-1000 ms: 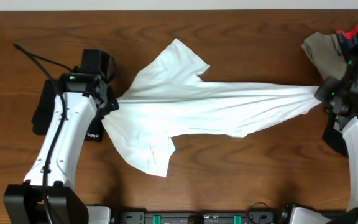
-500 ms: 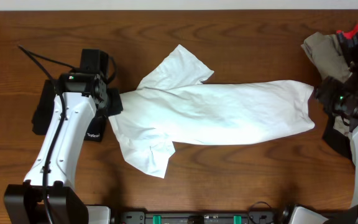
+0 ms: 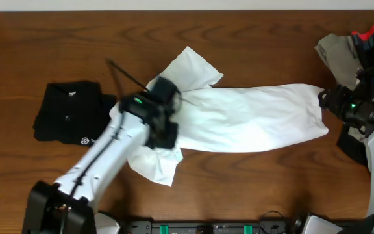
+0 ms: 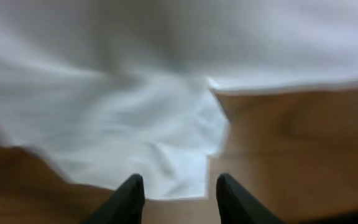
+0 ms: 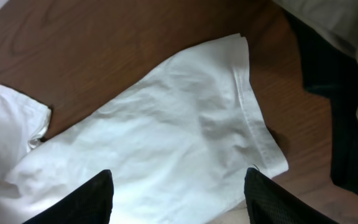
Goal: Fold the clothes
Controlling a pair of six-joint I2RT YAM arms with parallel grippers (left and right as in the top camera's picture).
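A white T-shirt [image 3: 252, 120] lies on the brown wooden table [image 3: 239, 32], drawn into a long band that runs left to right across the middle; one sleeve [image 3: 190, 68] sticks out toward the far edge at its left end, and a second flap [image 3: 158, 166] spreads toward the near edge. The left claw [image 3: 165, 138] hangs over the left part of the shirt, between the sleeve and the flap; the left wrist view is blurred, yet it shows the two fingers [image 4: 132, 196] apart with nothing between them, white cloth below and bare wood to one side. The right claw [image 3: 325, 99] sits just beside the shirt's right end; in the right wrist view its fingers [image 5: 82, 199] stand wide apart and empty above the hemmed edge of the cloth. A folded black garment [image 3: 70, 117] with a small white logo lies flat to the left of the shirt, touching its left edge; a khaki garment [image 3: 336, 52] is heaped at the far right corner with a red one [image 3: 372, 32] touching it; another dark garment [image 3: 349, 143] lies at the right edge, partly under the right arm.
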